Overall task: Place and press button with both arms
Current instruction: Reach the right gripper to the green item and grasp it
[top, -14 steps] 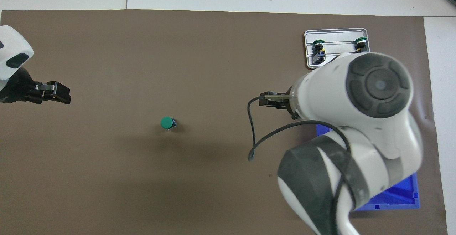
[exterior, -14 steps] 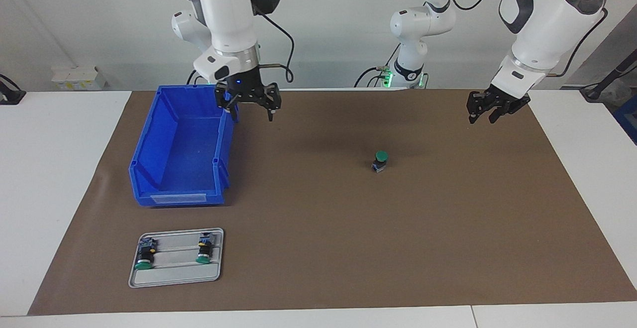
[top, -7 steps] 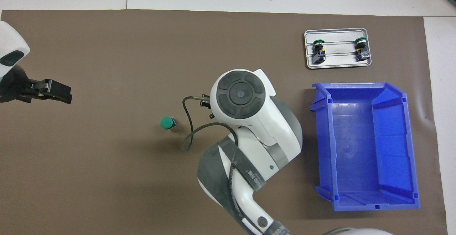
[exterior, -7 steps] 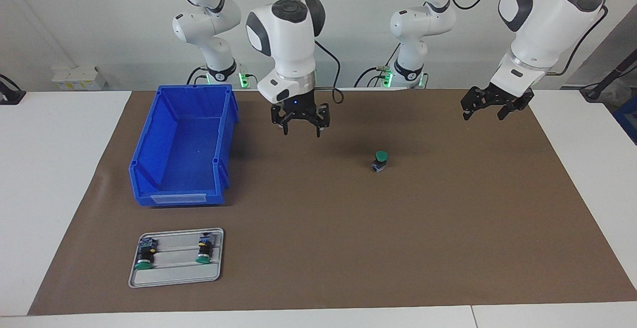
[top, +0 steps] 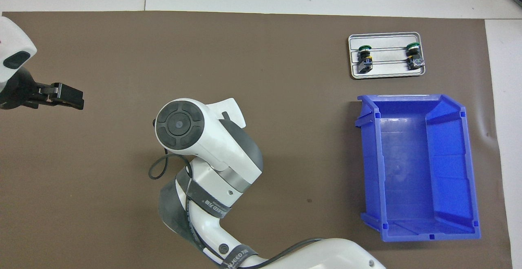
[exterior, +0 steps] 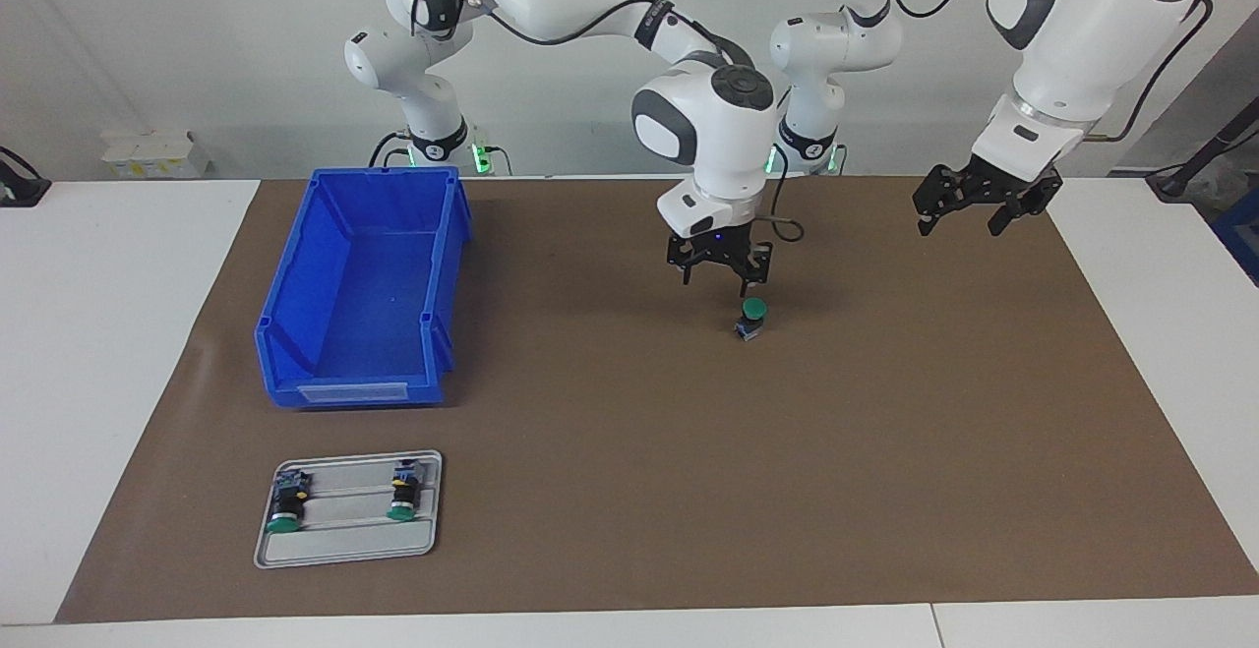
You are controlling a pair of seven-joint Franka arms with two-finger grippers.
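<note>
Standing upright mid-mat: button, green cap up, free of any grip. Right gripper just above it, fingers spread, empty; left gripper waits w/ jaws apart, empty, over mat's left-arm end. Risk: off-centre descent clips cap edge, tips button over.

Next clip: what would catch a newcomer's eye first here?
The right gripper, open, hangs just above the lone green button standing mid-mat. The big blue bin, empty, sits toward the right arm's end of the table, with a small tray of two more buttons farther from the robots. The left gripper waits, raised over the mat's edge.
</note>
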